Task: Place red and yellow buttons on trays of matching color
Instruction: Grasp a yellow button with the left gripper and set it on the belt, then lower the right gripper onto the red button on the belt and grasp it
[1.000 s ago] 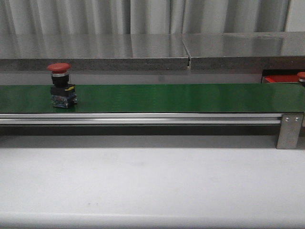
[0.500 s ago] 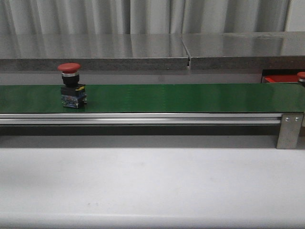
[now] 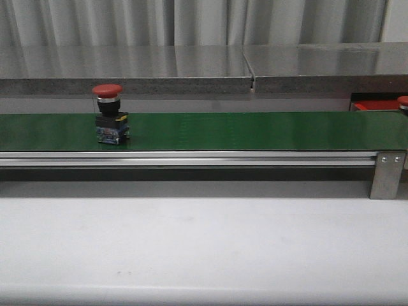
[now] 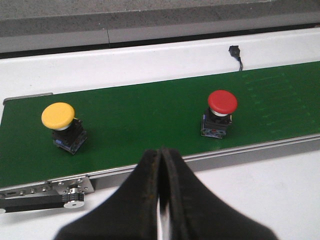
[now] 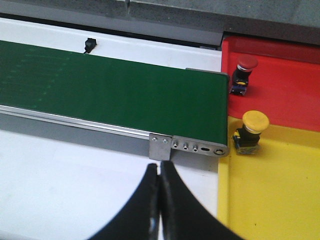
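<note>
Task was partly done: one red button [image 5: 245, 70] already stood on the red tray [image 5: 280, 85] and one yellow button [image 5: 251, 131] on the yellow tray [image 5: 270, 200], both just past the right end of the green belt [image 3: 255, 131]. Two remained on the belt: a red button [image 3: 109, 115] toward the left and, further left, a yellow button [image 4: 62, 126] seen only from the left wrist. The left gripper [image 4: 161, 165] and right gripper [image 5: 160, 175] were both clenched, empty, on the near side of the belt. Versus 1.0 s ago, the belt's red button had travelled rightward; the left gripper had moved too.
</note>
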Available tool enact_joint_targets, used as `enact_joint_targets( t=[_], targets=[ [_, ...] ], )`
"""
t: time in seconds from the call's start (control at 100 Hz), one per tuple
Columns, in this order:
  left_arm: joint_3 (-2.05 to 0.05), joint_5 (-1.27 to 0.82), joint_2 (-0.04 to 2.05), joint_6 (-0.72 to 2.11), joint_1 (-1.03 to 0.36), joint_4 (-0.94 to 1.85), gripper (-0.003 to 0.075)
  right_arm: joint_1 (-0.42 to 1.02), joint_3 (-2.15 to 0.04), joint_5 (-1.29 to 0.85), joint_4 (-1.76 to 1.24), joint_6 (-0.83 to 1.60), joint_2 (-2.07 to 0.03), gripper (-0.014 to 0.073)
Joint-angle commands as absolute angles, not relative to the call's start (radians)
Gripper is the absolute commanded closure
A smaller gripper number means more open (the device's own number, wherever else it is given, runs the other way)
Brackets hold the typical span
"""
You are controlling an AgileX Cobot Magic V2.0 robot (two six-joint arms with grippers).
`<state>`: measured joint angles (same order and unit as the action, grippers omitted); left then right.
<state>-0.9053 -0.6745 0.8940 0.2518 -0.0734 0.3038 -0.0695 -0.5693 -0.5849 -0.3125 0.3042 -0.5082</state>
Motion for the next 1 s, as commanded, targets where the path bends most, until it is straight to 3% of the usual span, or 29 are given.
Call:
enact_joint_targets(
  t=[0.0,0.32,0.67,0.79,0.91,0.99],
  targets=[
    [-0.881,-0.604,0.809,0.249,-0.081,0.326,0.0741,-0.068,-0.596,-0.502,-0.338,0.31,-0.513,0.0712],
    [-0.768,-0.615,0.616,0.249,-0.081,0.327,0.0741,-0.061,-0.651,-0.548,-0.331,0.311,-0.614,0.0712],
    [-0.762,-0.622,0.59,0.249,-0.081,0.325,0.0741,0.115,-0.893,-0.577,-0.292,0.312,-0.922,0.0693],
    [-0.762,-0.622,0.59,0.249,-0.081,0.325,0.0741,0.177,-0.977,-0.591,-0.292,0.312,-1.041,0.0515],
    [-0.762,-0.622,0.59,0.249,-0.081,0.325,0.0741,0.231,-1.052,-0.607,-0.292,0.312,-1.147,0.0186],
    [-0.762,-0.622,0.59,0.249,-0.081,0.325,0.0741,0.256,-1.103,-0.64,-0.292,0.312,-1.218,0.0029]
  ],
)
